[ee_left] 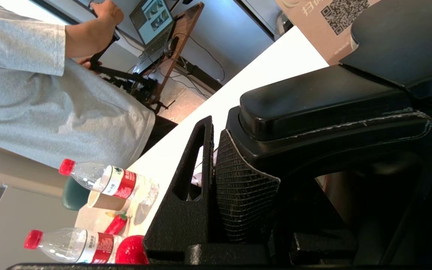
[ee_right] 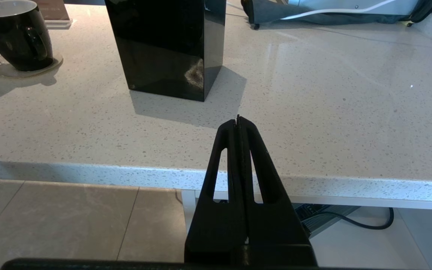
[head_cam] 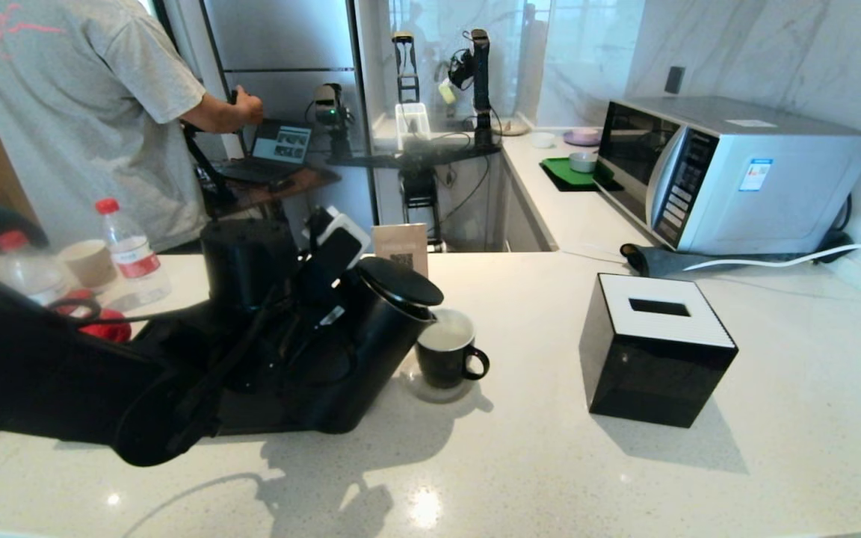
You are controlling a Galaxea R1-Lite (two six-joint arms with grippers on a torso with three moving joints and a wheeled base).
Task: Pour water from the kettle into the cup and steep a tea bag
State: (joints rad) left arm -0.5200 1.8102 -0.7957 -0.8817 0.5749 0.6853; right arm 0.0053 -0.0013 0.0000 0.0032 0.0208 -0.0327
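The left tool (ee_left: 238, 180) is clenched on the loop handle of the kettle (head_cam: 371, 351), its textured finger (ee_left: 244, 195) pressed against the handle's side in the left wrist view. The kettle hangs tilted away from the tool, its flat round lid (head_cam: 399, 281) leaning toward the cup (head_cam: 447, 357) and its spout reaching over the cup's near rim. The cup stands upright on a round coaster (head_cam: 438, 390) on the tabletop (head_cam: 550, 463), just past the kettle's spout from the tool, with its loop handle turned to the far side from the kettle. Whether water is running cannot be told.

Beyond the cup, well apart from the tool, sits a black square tissue box (head_cam: 655, 351) with a white top. Behind the left tool, two clear bottles with red caps (head_cam: 128, 250) and a tan paper cup (head_cam: 89, 263) stand near the tabletop's far corner. A small card with a QR code (head_cam: 400, 246) stands just behind the kettle's lid.

The right tool (ee_right: 238, 123) is parked at the tabletop's front edge, fingers pressed together and holding nothing, pointing toward the tissue box.

A microwave (head_cam: 729, 172) sits on the side tabletop, and a person in a grey shirt (head_cam: 64, 112) stands behind.
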